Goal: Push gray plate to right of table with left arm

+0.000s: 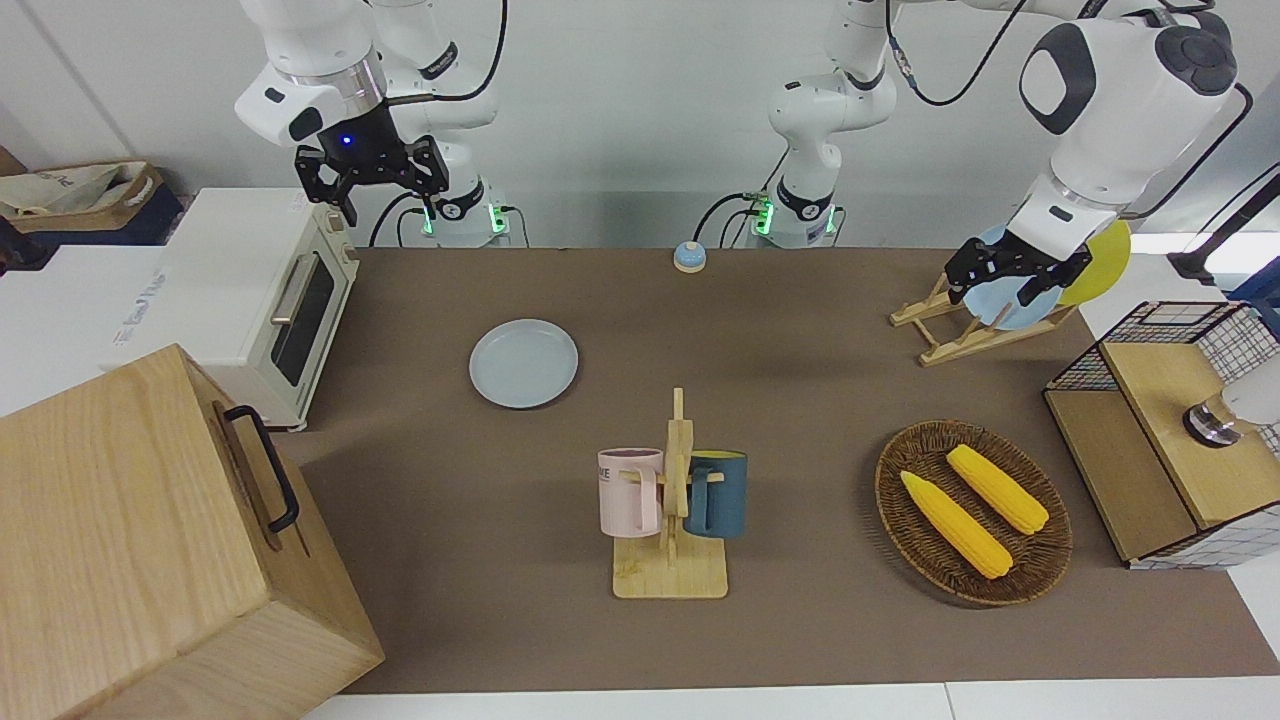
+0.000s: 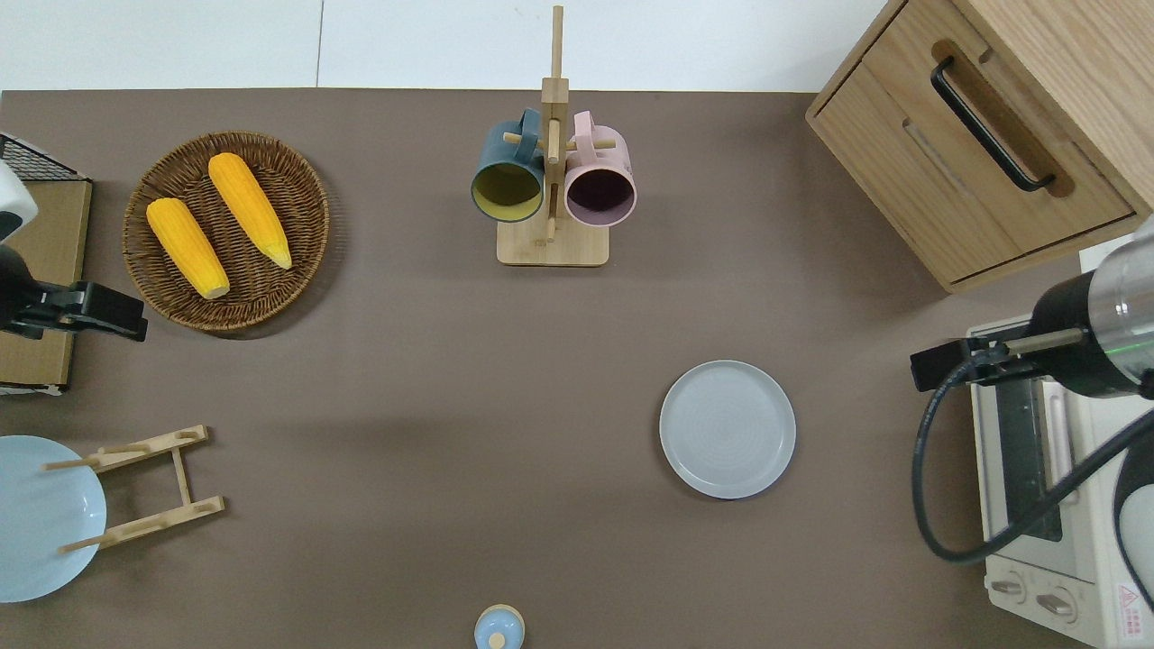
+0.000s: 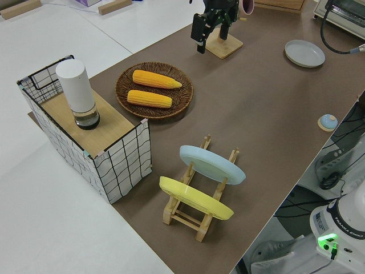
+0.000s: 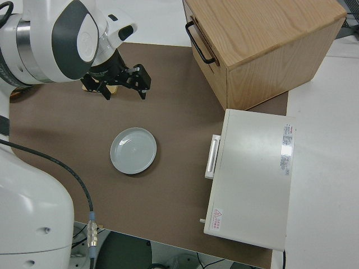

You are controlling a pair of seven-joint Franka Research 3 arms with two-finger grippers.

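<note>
Brown table [image 2: 406,379] before you, gray plate [image 2: 727,429] lying flat toward the right arm's end, nothing touching it, your left gripper [image 1: 1015,268] raised, fingers spread, holding nothing, right arm parked.

the table [image 2: 406,379] is a matte brown top with white edges. the gray plate [image 2: 728,429] lies flat on it toward the right arm's end, near the toaster oven [image 2: 1050,505] and wooden cabinet [image 2: 974,135] there. the mug stand [image 2: 552,216] stands mid-table, farther from the robots. toward the left arm's end sit the wicker basket [image 2: 297,189] with two corn cobs, a wooden plate rack [image 2: 153,487] and a wire crate [image 1: 1160,440]. a small blue bell [image 2: 499,627] sits at the robots' edge.
</note>
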